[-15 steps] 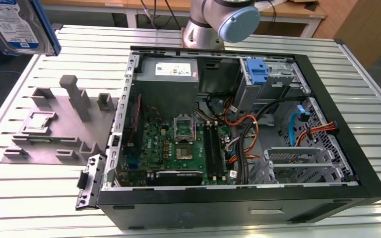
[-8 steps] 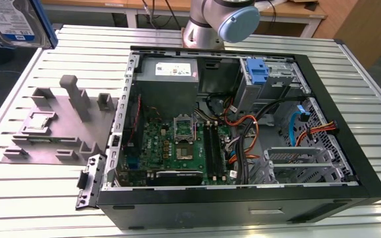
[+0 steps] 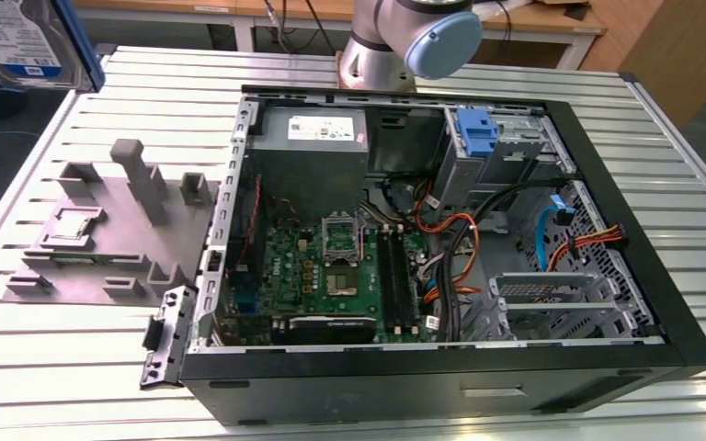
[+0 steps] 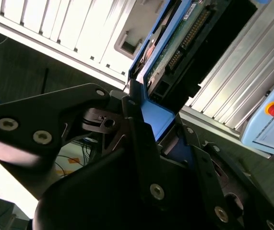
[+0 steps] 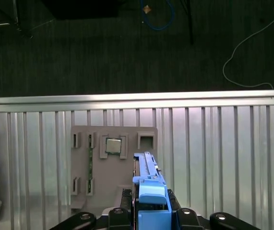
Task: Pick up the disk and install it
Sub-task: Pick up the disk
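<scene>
The disk [image 3: 16, 41] hangs in the air above the table's far corner at the exterior view's left, its blue-and-white label and blue carrier frame showing. In the second wrist view the disk [image 4: 175, 48] shows its green circuit-board underside, and my gripper [image 4: 156, 117] is shut on the blue frame's end. In the first wrist view the disk [image 5: 148, 177] is seen edge-on, upright between the black fingers [image 5: 122, 213] of my gripper [image 5: 151, 211], above the slatted table.
An open computer case [image 3: 647, 303] lies on the slatted metal table [image 3: 71, 367], with a power-supply box [image 3: 310, 133], a blue latch [image 3: 476, 133] and a drive cage [image 3: 550, 303] inside. A grey fixture plate [image 3: 96, 239] sits beside it. The arm's base [image 3: 390, 46] stands behind.
</scene>
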Robot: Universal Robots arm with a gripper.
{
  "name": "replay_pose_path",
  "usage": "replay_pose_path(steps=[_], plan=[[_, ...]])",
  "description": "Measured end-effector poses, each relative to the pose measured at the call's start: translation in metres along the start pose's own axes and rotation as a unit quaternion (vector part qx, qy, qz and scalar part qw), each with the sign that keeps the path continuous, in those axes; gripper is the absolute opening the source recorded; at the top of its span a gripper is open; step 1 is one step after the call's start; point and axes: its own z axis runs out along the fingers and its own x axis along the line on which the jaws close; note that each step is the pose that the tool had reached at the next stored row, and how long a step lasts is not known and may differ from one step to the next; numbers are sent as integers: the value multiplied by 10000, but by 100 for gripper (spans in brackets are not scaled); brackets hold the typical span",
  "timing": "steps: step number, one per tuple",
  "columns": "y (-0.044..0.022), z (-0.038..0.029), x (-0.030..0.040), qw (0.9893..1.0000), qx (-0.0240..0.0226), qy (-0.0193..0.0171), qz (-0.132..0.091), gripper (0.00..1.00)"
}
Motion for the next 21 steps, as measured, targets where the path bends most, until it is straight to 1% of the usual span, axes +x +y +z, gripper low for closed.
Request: replay_pose_path(steps=[5,7,10,11,13,15,21], plan=[[-3,0,84,10000,0,0,-4,36],[-5,0,105,10000,0,0,-4,36],[-28,1,113,10000,-1,0,-4,36],[-100,2,113,10000,-6,0,-4,36],[-106,2,112,10000,-6,0,-4,36],[-133,2,113,10000,-6,0,-4,36],[-135,3,113,10000,-6,0,-4,36]])
